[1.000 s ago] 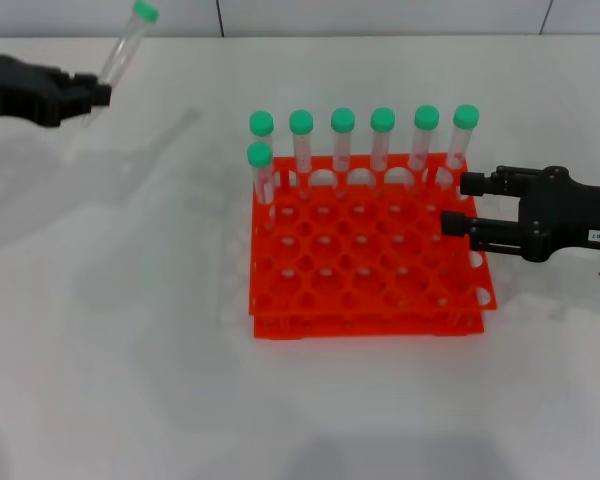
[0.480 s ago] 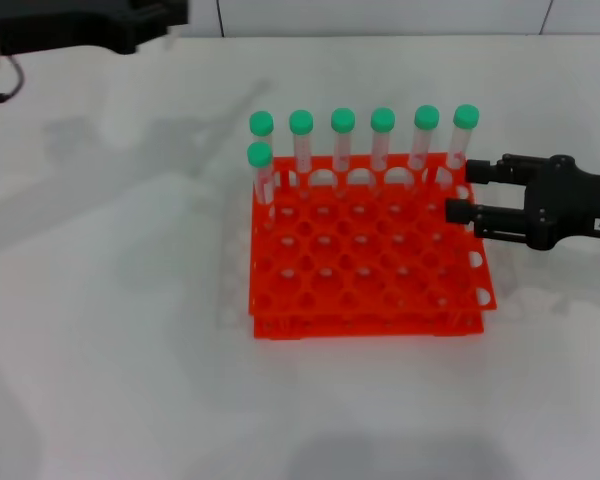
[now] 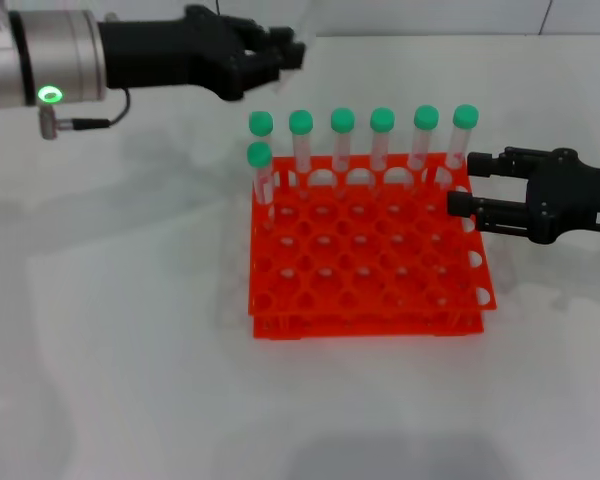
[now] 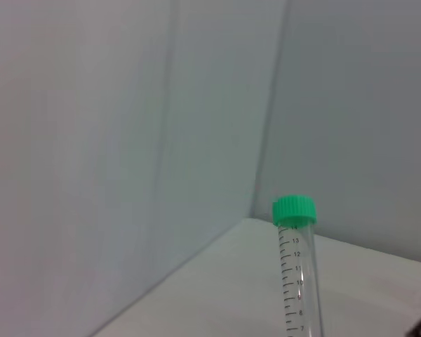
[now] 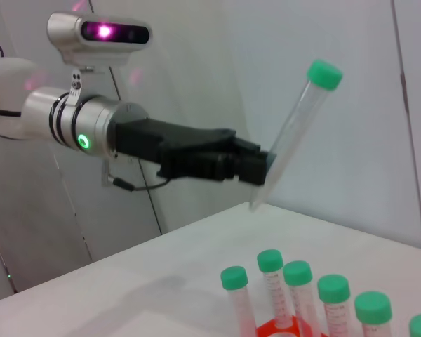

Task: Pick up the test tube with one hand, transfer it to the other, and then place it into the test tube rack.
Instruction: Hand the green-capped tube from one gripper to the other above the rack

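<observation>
- Left pincer (image 3: 290,52), black on a silver wrist with a green light, reached in from the left above the far edge of the table (image 3: 110,350), its fingers clamped on the lower part of the test tube (image 5: 295,123).
- In the right wrist view that test tube was slim and clear with a green screw cap, tilted so the cap pointed up and away from the pincer; the left wrist view showed printed graduation marks down its side.
- In the head view most of the held tube ran out of the top of the picture.
- Test tube rack (image 3: 365,265), bright orange and two-tiered with a grid of round holes, stood at the middle of the table.
- Seven other tubes (image 3: 382,140) with green caps stood upright in the rack: six along the far row, one just in front of the leftmost.
- Right pincer (image 3: 460,185), black with a small white label, hung at the rack's far right corner, its fingers apart and gripping nothing.
</observation>
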`<state>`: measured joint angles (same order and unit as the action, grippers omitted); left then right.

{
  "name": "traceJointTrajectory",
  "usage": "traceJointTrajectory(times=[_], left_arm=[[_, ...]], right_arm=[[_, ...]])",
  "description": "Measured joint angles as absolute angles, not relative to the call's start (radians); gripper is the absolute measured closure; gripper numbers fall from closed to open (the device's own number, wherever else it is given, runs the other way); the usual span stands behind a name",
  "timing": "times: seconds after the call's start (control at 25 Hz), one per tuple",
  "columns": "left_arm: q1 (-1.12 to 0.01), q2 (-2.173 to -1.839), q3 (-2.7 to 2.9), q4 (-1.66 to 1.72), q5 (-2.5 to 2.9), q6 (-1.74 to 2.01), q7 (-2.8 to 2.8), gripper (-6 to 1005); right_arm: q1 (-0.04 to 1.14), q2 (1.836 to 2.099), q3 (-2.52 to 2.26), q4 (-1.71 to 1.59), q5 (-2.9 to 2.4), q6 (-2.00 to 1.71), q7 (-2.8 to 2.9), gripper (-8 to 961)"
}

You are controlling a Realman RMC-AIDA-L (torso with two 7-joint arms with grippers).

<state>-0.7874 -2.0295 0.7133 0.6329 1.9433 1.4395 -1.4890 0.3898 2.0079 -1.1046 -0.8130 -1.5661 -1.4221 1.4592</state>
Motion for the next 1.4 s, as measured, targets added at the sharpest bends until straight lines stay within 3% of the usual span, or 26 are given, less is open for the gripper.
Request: traceJointTrajectory(times=[0.2,0.52,0.96,1.4], left_arm=[[-0.770,-2.037,0.720,0.625,1.914,1.483,-1.440,809],[-0.750,-2.016,0.719,0.556,1.860,1.521,-1.369,809],[-0.774,-2.016,0.721,0.516,1.861,1.489,-1.346,809],[-0.809,-2.039,0.750,0.476,1.870,1.474,-1.325,809]], right_arm=[[0.390,2.008,-1.104,-0.814,-1.566,-1.421,1.459,307],[0.390,2.007,-1.102,-0.815,-1.566,-1.421,1.459,307],[0.391,2.007,-1.075,-0.816,-1.566,-1.421,1.459,307],[0.391,2.004,-1.063,-0.826,-1.566,-1.425,1.459,308]])
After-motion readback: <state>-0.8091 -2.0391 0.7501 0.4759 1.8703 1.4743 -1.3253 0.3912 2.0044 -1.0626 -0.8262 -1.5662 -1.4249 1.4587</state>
